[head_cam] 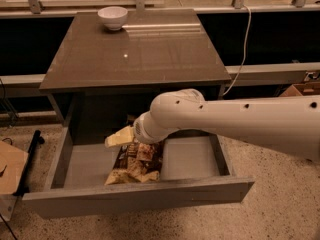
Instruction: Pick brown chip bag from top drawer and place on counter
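The top drawer (pixel 135 200) stands pulled open under the counter (pixel 150 54). The brown chip bag (pixel 136 165) lies flat on the drawer floor, near the middle and towards the front panel. My white arm reaches in from the right over the drawer. My gripper (pixel 120 136) is inside the drawer, just above the bag's far end and pointing left. Whether it touches the bag does not show. The arm's wrist hides the bag's far edge.
A white bowl (pixel 112 17) sits at the counter's back left. A white cable (pixel 245 44) hangs behind the counter's right side. Cardboard (pixel 9 166) lies on the floor at left, and a box (pixel 302 89) sits at far right. The drawer's right half (pixel 187 159) is bare grey floor.
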Controlling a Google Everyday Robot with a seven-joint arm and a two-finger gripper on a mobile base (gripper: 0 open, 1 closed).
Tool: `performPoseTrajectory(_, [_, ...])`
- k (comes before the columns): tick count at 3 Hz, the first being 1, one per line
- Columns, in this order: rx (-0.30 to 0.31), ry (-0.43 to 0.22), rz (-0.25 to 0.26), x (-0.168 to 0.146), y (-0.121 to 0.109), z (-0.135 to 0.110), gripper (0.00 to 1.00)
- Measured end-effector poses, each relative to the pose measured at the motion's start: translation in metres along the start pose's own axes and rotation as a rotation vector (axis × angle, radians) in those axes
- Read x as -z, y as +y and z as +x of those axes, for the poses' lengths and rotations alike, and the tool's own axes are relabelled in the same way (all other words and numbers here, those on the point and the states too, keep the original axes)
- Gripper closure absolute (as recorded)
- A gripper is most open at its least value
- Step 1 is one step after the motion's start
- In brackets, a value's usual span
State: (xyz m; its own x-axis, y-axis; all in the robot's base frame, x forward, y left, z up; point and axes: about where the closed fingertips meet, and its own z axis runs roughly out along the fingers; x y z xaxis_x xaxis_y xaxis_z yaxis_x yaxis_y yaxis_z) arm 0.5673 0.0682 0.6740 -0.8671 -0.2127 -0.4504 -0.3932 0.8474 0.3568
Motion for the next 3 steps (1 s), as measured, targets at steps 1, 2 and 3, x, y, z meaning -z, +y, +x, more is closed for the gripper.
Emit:
performPoseTrajectory(1, [-0.058, 0.038, 0.034, -0.029, -0.015, 0.011, 0.0])
performPoseTrajectory(2, [-0.122, 0.04, 0.06, -0.039, -0.03, 0.018, 0.26])
performPoseTrajectory(3, [-0.14, 0.013, 0.072, -0.031, -0.033, 0.014, 0.49])
